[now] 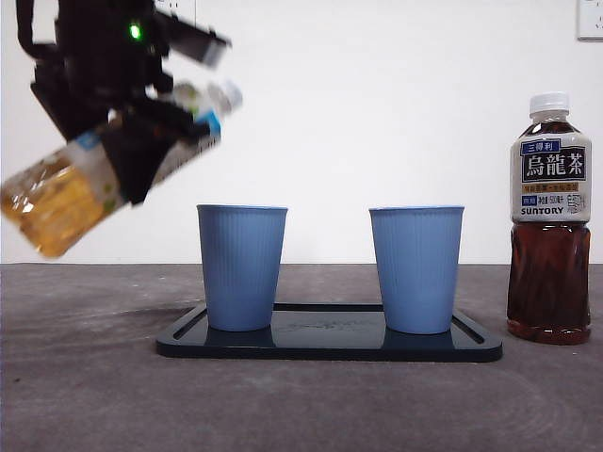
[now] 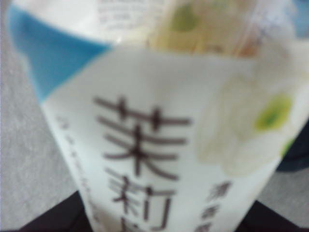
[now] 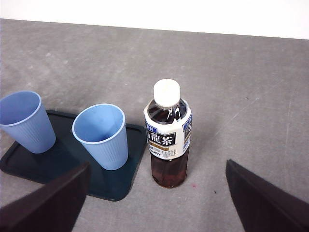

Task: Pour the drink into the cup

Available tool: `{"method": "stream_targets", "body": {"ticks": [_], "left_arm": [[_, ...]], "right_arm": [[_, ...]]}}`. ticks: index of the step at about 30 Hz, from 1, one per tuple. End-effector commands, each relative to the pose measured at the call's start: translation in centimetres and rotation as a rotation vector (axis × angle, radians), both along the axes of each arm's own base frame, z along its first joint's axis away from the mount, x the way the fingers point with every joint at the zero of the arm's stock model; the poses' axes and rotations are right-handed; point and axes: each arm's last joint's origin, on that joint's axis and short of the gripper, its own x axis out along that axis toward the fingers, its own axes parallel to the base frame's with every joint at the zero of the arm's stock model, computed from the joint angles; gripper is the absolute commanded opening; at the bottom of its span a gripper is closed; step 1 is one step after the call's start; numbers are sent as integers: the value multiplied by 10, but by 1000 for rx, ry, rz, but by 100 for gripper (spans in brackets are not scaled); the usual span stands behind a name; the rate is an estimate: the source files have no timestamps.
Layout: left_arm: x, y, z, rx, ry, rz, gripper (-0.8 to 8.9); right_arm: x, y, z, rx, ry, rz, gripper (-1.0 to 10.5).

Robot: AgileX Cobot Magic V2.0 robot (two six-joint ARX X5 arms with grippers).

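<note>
Left gripper [image 1: 132,141]: clamped on the jasmine tea bottle [image 1: 85,179], held tilted in the air, up and left of the tray.
Right gripper [image 3: 154,203]: jaws spread wide, holding nothing.
Tray [image 1: 330,347]: dark, carrying two blue cups [image 1: 241,266] [image 1: 415,268].
Oolong tea bottle [image 1: 550,221]: capped, upright, just right of the tray.

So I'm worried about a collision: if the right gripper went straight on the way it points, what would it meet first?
Most likely the oolong tea bottle, standing capped between the open right gripper jaws' line of approach, beside the tray. Depth is unclear, so it might reach the table first.
</note>
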Motion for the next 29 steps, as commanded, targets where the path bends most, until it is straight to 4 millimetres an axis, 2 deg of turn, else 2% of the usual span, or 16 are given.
{"method": "stream_targets", "body": {"ticks": [1, 6, 10, 14, 18, 22, 29], "left_arm": [[-5, 11, 34, -133, -111, 35, 185], [-13, 38, 60, -307, -191, 51, 185], [-24, 58, 61, -413, -281, 76, 185], [-35, 72, 43, -517, -410, 102, 185], [-38, 79, 26, -598, -543, 103, 185], [-34, 82, 4, -678, -574, 164, 185], [-21, 82, -43, -690, -552, 215, 185]], "right_arm": [[-1, 0, 5, 7, -16, 8, 444], [-1, 0, 5, 7, -16, 8, 444], [-1, 0, 5, 7, -16, 8, 444], [0, 0, 5, 8, -19, 8, 444], [0, 0, 5, 10, -23, 8, 444], [0, 0, 5, 13, -22, 6, 444], [0, 0, 6, 27, -19, 0, 444]]}}
